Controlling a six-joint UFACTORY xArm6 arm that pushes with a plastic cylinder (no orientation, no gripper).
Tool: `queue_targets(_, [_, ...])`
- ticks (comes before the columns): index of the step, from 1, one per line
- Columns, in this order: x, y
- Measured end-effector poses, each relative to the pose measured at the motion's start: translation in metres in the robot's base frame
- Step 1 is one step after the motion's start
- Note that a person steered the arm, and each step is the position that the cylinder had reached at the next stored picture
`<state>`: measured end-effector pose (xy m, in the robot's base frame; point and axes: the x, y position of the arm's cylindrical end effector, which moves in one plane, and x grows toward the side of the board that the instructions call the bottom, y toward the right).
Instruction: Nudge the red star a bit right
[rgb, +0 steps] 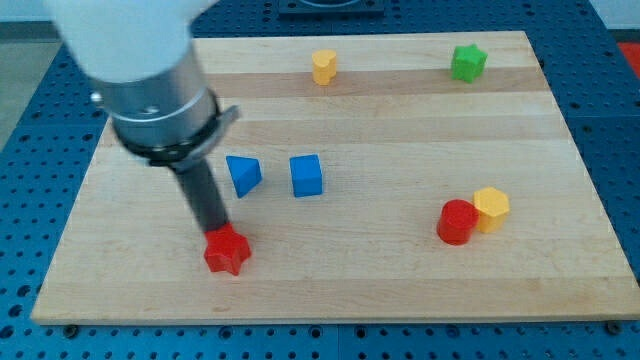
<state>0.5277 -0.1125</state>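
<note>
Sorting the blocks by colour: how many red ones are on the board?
2: the red star at my tip, bottom left; the red cylinder at right, touching a yellow block. The arm may hide others.

No readable text — no labels, brands, numbers, signs on anything in view.

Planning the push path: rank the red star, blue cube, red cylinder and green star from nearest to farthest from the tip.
My tip sits at the red star's upper-left edge.
1. Red star, touching or nearly so.
2. Blue cube, up and right.
3. Red cylinder, far right.
4. Green star, top right corner.
</note>
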Motion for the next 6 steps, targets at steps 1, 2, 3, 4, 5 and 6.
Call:
queue_targets(1, [-0.002,0.017])
queue_targets(2, [-0.006,-0.007])
queue_targets(3, [-0.007,-0.050])
queue_targets(4, [0.012,-0.072])
queue_targets(5, [0.013,-0.046])
queue_targets(6, [0.006,-0.010])
